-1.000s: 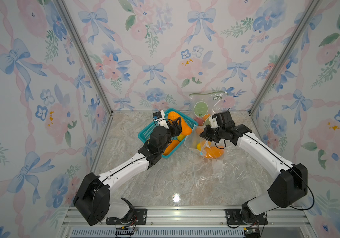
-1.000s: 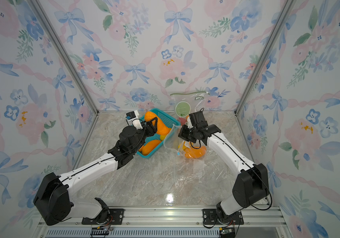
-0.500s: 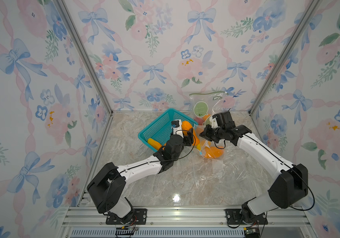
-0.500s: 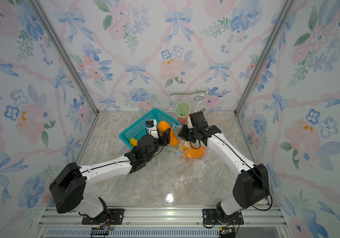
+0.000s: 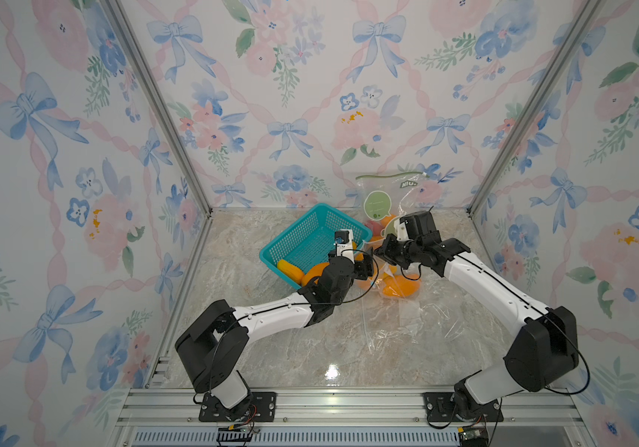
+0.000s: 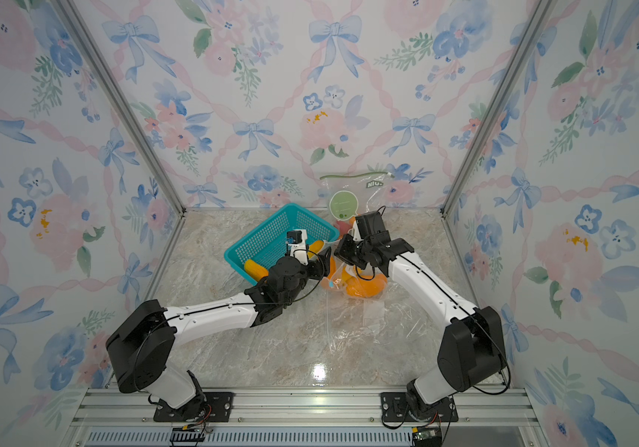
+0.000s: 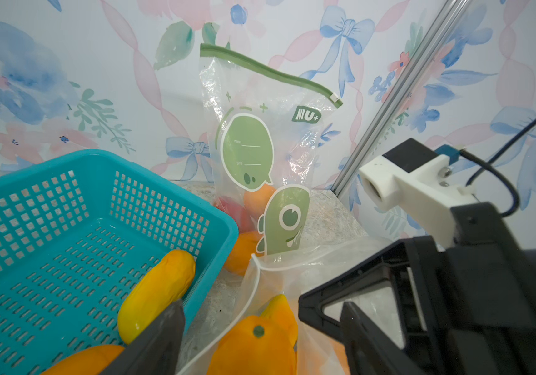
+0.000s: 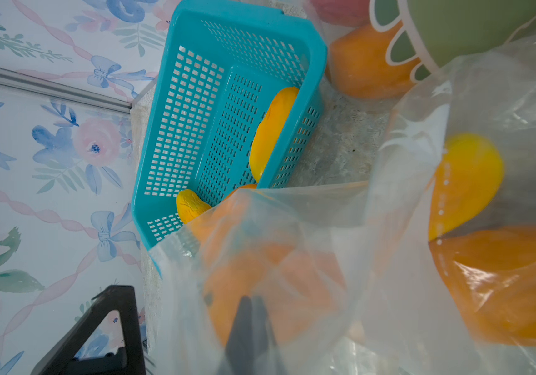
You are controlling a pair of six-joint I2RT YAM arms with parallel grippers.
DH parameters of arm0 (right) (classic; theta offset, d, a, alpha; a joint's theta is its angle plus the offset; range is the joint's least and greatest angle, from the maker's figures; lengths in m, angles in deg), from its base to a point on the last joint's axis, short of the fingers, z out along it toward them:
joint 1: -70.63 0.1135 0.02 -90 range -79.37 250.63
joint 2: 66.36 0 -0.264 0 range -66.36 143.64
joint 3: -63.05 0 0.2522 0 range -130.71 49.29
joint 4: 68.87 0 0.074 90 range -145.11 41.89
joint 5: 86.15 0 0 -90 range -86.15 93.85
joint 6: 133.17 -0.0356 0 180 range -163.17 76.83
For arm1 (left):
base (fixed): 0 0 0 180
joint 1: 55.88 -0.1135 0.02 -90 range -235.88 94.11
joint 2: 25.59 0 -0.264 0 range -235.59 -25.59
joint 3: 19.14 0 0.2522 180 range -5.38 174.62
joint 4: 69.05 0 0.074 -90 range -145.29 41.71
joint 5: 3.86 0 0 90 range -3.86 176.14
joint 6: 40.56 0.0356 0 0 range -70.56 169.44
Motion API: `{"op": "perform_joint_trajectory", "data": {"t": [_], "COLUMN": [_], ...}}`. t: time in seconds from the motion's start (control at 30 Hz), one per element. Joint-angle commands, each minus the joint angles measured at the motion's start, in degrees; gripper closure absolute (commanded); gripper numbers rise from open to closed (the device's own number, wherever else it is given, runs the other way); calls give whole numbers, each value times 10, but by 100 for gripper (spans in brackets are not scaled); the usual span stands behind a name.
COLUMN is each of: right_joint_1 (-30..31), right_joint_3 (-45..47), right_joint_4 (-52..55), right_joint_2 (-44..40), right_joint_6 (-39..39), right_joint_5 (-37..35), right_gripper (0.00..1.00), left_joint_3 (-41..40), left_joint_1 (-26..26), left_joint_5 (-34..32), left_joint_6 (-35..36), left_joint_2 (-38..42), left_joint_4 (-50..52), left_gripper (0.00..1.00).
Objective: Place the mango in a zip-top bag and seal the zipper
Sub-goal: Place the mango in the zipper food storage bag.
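Note:
An orange mango (image 7: 253, 345) with a green stem dot lies just inside the mouth of the clear zip-top bag (image 5: 407, 305), beside other orange and yellow fruit (image 5: 399, 288). My left gripper (image 7: 260, 308) stands open over it, with a gap between the mango and each finger. In both top views that gripper (image 5: 368, 267) (image 6: 323, 263) is at the bag's open rim (image 7: 255, 289). My right gripper (image 8: 250, 303) is shut on the bag's film and holds the mouth up; it (image 5: 381, 251) faces the left gripper closely. Through the film the mango (image 8: 260, 269) shows blurred.
A teal mesh basket (image 5: 310, 236) touches the bag's left side and holds two yellow fruits (image 7: 156, 292) and an orange one (image 7: 88, 360). A second bag (image 5: 383, 193) with green print and a green zipper leans on the back wall, fruit inside. Walls close three sides.
My left arm carried the mango from the basket across to the bag's mouth, then its jaws opened and let it go. The right arm stayed in place, holding the bag.

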Motion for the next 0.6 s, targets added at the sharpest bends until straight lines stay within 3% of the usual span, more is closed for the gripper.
{"op": "perform_joint_trajectory", "data": {"t": [0.0,0.27,0.43,0.57], "right_joint_1": [-4,-4,-4,-4], "right_joint_3": [9,12,13,15], "right_joint_4": [-29,-34,-39,-42], "right_joint_2": [-13,-18,-18,-19], "right_joint_6": [-12,-14,-15,-11], "right_joint_5": [-8,-13,-10,-11], "right_gripper": [100,100,100,100], "left_joint_3": [12,7,33,22], "left_joint_1": [2,-3,-22,-60], "left_joint_5": [14,-6,-36,46], "left_joint_6": [5,-7,-65,-117], "left_joint_2": [-5,30,55,66], "left_joint_4": [-14,8,143,199], "left_gripper": [20,25,25,24]}}
